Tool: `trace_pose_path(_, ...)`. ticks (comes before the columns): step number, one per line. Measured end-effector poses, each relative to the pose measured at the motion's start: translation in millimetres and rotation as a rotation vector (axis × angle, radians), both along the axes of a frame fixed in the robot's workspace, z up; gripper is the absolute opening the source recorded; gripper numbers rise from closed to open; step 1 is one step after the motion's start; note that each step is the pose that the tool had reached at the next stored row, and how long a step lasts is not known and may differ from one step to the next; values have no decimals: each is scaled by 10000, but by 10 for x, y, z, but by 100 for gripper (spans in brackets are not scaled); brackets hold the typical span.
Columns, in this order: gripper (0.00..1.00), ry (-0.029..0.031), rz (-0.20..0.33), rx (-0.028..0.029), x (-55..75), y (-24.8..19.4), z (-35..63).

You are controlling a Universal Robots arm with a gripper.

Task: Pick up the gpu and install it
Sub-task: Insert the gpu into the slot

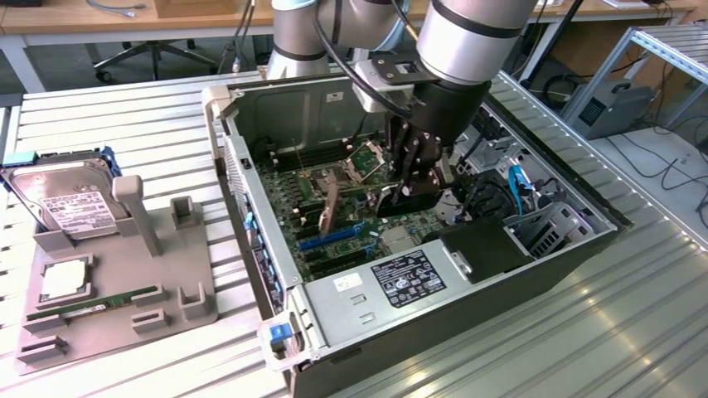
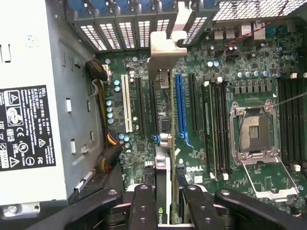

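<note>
Bench (image 1: 133, 116): slatted metal, carrying the open computer case (image 1: 575, 249).
Motherboard (image 2: 225, 72): green, lying inside the case.
End effector (image 2: 165, 206): narrowly closed on the gpu's edge.
Gpu (image 2: 163, 120): edge-on above the motherboard slots, silver bracket toward the case's rear openings.

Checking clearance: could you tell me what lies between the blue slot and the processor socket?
In the wrist view, a black slot and the memory slots lie between them.

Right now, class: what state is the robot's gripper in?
Gripper: closed on the gpu, held edge-on over the motherboard slots inside the open computer case.
</note>
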State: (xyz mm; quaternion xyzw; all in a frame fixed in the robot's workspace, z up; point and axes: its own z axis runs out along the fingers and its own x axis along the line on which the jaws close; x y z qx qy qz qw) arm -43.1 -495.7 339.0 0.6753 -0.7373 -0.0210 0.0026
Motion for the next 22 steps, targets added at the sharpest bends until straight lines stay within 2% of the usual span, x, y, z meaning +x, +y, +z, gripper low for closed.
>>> trace_pose_path(1, 27, 0, 2, -1, -63, 22, -10)
trace_pose_path(2, 27, 0, 21, -13, -68, 127, -15)
trace_pose_path(3, 27, 0, 372, -81, -68, 266, -19)
trace_pose_path(4, 27, -2, 613, -84, -68, 279, -20)
trace_pose_path(5, 27, -41, 611, -86, -69, 279, -20)
trace_pose_path(6, 27, -176, 611, -91, -69, 279, -22)
trace_pose_path(7, 27, -270, 611, -92, -68, 279, -23)
trace_pose_path(8, 27, -330, 611, -93, -68, 280, -24)
trace_pose_path(9, 27, -346, 611, -93, -68, 280, -24)
trace_pose_path(22, 27, -346, 610, -96, -76, 279, -41)
